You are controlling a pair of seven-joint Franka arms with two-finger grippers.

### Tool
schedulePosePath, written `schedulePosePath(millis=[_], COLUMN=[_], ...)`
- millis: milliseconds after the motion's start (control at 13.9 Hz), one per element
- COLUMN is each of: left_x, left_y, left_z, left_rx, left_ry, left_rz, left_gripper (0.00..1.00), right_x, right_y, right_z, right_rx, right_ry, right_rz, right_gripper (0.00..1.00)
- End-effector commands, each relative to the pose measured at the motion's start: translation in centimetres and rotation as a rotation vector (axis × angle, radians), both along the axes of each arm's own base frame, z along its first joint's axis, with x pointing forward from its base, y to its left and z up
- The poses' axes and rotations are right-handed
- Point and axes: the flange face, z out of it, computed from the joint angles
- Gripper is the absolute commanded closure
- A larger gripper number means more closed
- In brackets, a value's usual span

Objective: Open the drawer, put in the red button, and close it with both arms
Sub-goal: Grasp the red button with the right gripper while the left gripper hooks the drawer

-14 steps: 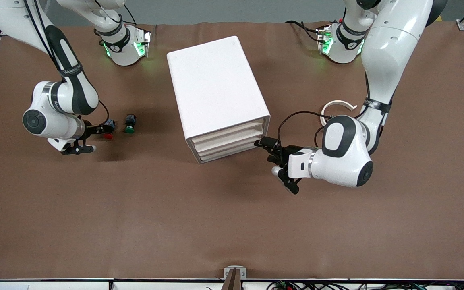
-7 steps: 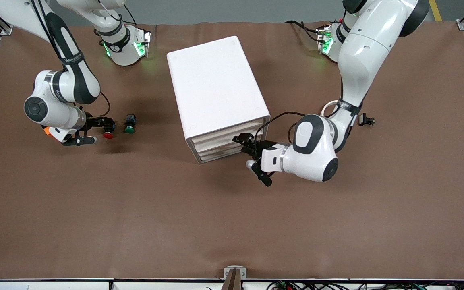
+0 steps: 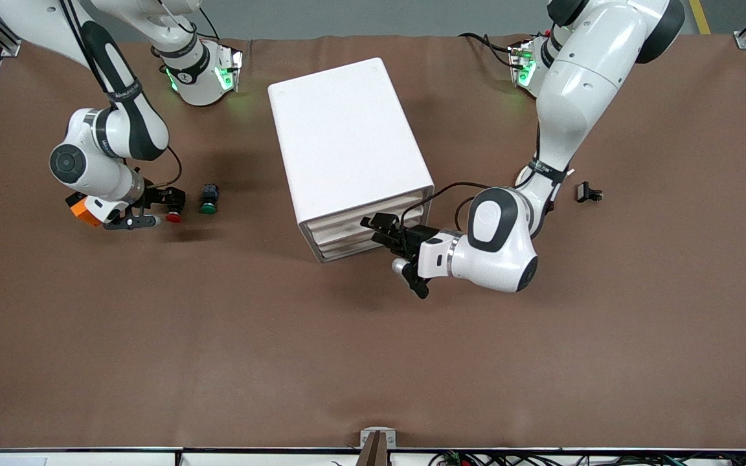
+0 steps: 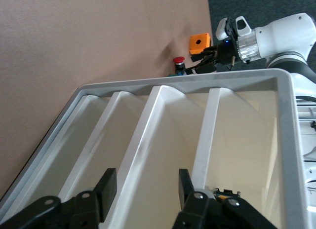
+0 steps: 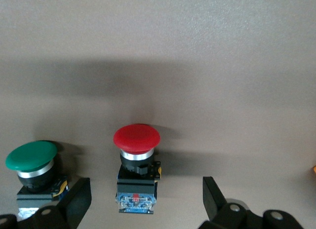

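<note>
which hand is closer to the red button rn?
Right. The right hand sits at the red button, open fingers on either side of it. The left hand is at the cabinet's drawer fronts, well away toward the left arm's end.
</note>
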Motion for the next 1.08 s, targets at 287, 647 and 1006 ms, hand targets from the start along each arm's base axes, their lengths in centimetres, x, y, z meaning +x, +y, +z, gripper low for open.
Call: schedulePosePath(millis=[287,647,1006], left_x=[0.0,-0.3,-1.3], left_y=[0.0,-0.1,0.0], left_z=[-2.1,-2.6,-4.1], left_rx=[-0.039,-0.037,-0.025], left_ry=[0.001,0.012,0.053], left_rz=[-0.004,-0.01,-0.011], left_gripper=[0.51,0.55,0.55], right_x=[-0.8,-1.2,-1.5], right_y=[1.1,0.9,0.8], right_z=[-1.3,-2.6,-3.7], right_rx=[0.003,0.002,0.002], right_ry=[0.021,0.049,0.077], right_rz=[0.0,-0.001,-0.003], right_gripper=[0.0,0.0,0.04])
